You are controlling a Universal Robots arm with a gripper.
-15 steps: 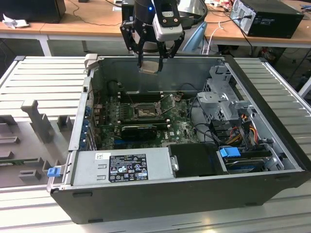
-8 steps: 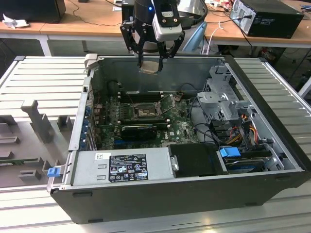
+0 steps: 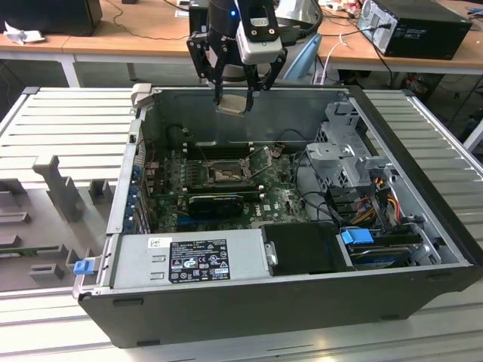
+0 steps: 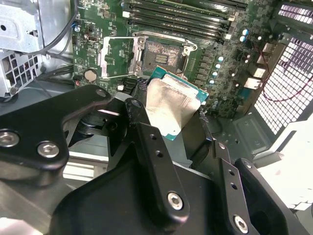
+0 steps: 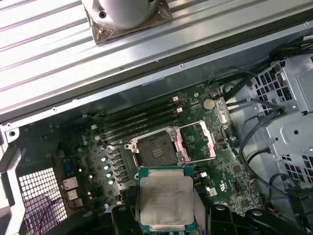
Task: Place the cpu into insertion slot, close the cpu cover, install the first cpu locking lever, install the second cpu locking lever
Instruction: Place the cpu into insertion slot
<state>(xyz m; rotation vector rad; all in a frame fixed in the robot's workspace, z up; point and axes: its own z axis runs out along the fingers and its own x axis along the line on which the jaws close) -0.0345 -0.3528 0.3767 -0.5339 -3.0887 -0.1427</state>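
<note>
My pincer (image 3: 232, 98) is clamped on the cpu (image 5: 166, 196), w/ fingers on two opposite edges and the pale face twd the wrist cams. In the exterior view the cpu hangs up near the top of the open PC case (image 3: 249, 298), by its back wall and well above the board. Slot (image 5: 156, 152) is bare, dark centre showing, and the cpu is held apart from it, not touching. Cover (image 5: 211, 143) is swung open off the slot and sits beside it at one edge. Can't tell how steeply it tilts. Memory slots (image 5: 142, 120) run alongside the slot, btwn it and the back wall. Case sits on a ribbed grey desk (image 3: 68, 113).
</note>
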